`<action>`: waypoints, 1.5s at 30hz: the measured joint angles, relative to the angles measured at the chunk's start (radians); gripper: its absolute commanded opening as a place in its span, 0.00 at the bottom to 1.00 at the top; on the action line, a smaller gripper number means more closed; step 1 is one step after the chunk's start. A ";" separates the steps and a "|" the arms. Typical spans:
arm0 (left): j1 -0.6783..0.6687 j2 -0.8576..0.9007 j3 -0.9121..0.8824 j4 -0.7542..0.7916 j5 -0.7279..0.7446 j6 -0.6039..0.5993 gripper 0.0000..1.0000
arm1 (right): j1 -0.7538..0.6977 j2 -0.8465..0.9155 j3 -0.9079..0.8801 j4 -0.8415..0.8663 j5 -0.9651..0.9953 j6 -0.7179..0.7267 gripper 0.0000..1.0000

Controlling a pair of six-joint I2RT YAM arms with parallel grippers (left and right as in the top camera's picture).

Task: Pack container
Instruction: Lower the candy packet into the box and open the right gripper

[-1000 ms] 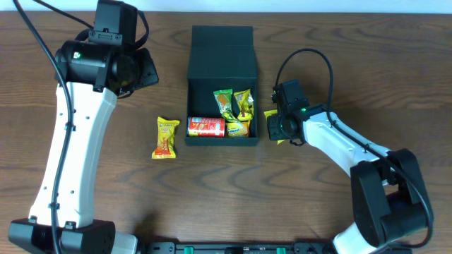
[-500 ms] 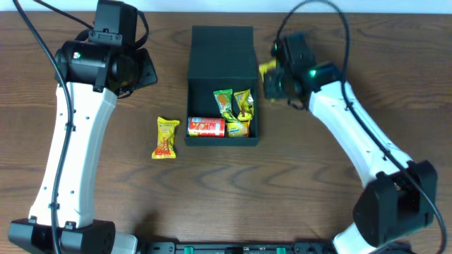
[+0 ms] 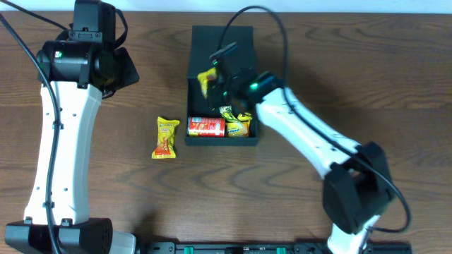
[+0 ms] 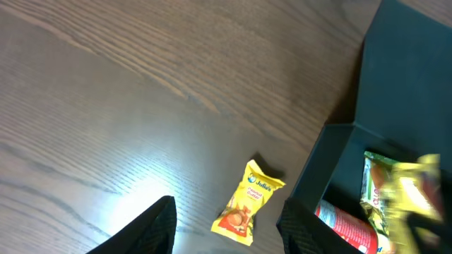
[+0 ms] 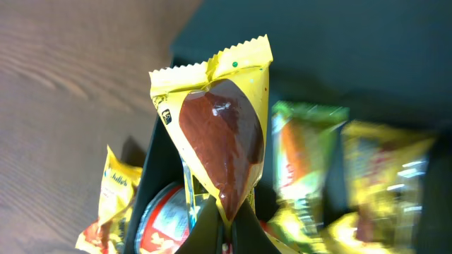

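The right arm (image 3: pixel 304 134) reaches from its base at the near right edge up and left across the table (image 3: pixel 318 70), its wrist ending over the open container (image 3: pixel 220 140). The right claw (image 3: pixel 215 81) hangs above the container's rear half, near the left wall. It is pinched narrow on the lower edge of a yellow packet (image 5: pixel 219 134) with a brown picture, which hangs clear above the contents. The container stands at the table's middle with its lid laid back on the far side. Inside, along the front wall, lie a red can (image 3: pixel 205 127) and several other packets (image 3: pixel 238 121).

The left arm (image 3: pixel 63 134) stands upright at the left, its wrist well to the left of the container. In the wrist view the left claw (image 4: pixel 226 208) is partly open and holds nothing. A loose packet (image 3: pixel 167 137) lies on the table below it, just left of the container.
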 measured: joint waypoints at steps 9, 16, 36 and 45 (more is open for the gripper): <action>0.000 0.000 0.000 -0.007 0.000 -0.001 0.50 | 0.063 0.051 0.000 -0.008 0.118 0.194 0.02; 0.000 0.000 0.000 -0.002 0.002 -0.001 0.53 | 0.072 0.097 0.000 0.008 0.190 0.261 0.02; 0.000 0.000 0.000 0.025 0.023 -0.001 0.72 | 0.072 0.191 0.000 0.056 0.233 0.283 0.02; 0.000 0.000 0.000 0.029 0.023 -0.001 0.72 | 0.043 0.192 0.000 0.029 0.251 0.283 0.02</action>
